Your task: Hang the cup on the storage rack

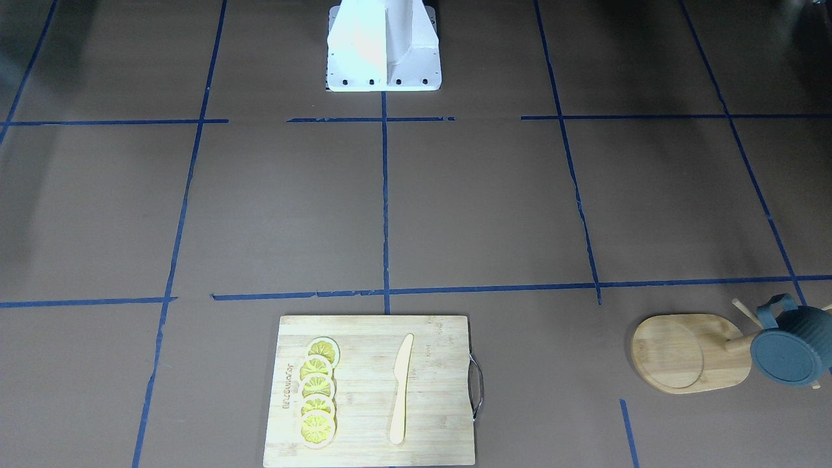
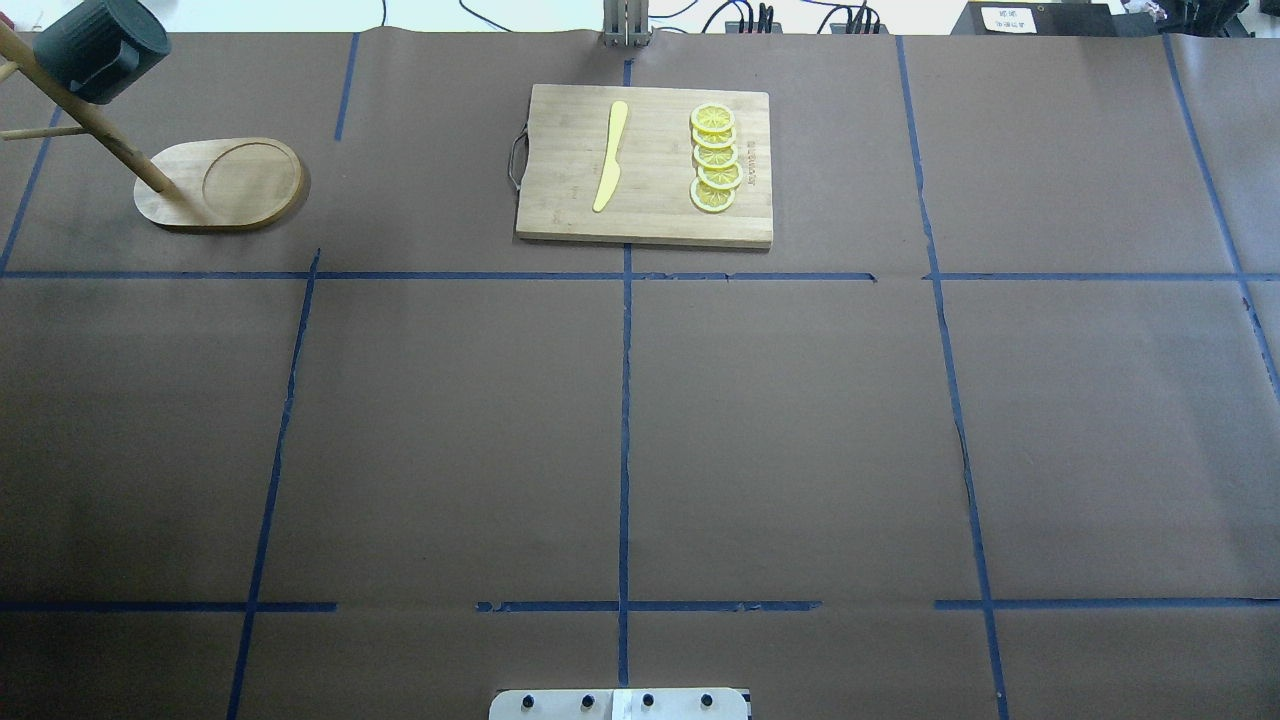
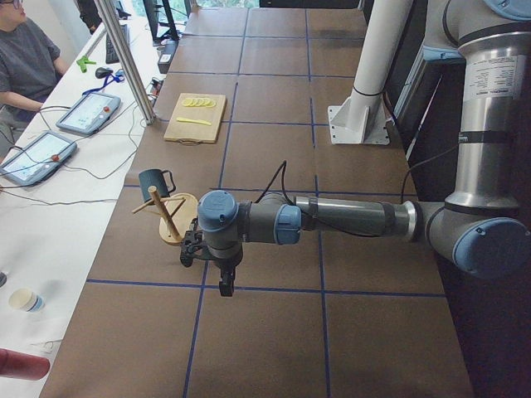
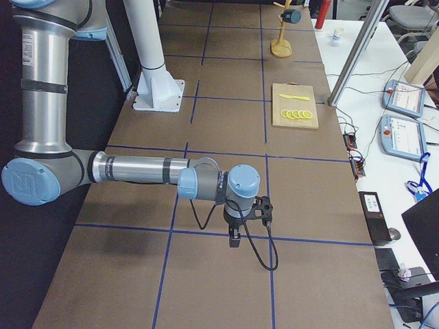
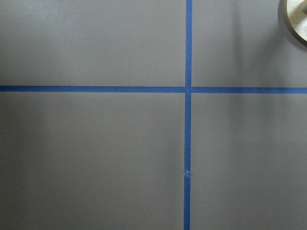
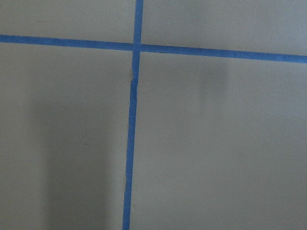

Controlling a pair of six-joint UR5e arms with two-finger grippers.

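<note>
The dark blue-grey cup (image 1: pixel 790 348) hangs by its handle on a peg of the bamboo storage rack (image 1: pixel 682 354), with its flat bottom facing outward. Both show at the overhead view's far left, the cup (image 2: pixel 95 50) above the rack's oval base (image 2: pixel 220 185). My left gripper (image 3: pixel 222 286) shows only in the exterior left view, well above the table and a short way from the rack (image 3: pixel 170 220). My right gripper (image 4: pixel 234 240) shows only in the exterior right view, far from the rack (image 4: pixel 280 48). I cannot tell whether either is open or shut. Neither wrist view shows fingers.
A rectangular cutting board (image 2: pixel 645 215) with a metal handle carries several lemon slices (image 2: pixel 715 160) and a yellow knife (image 2: pixel 610 155). The white robot pedestal (image 1: pixel 383 45) stands at the table's edge. Blue tape lines grid the brown table. An operator and tablets are beside the table (image 3: pixel 25 58).
</note>
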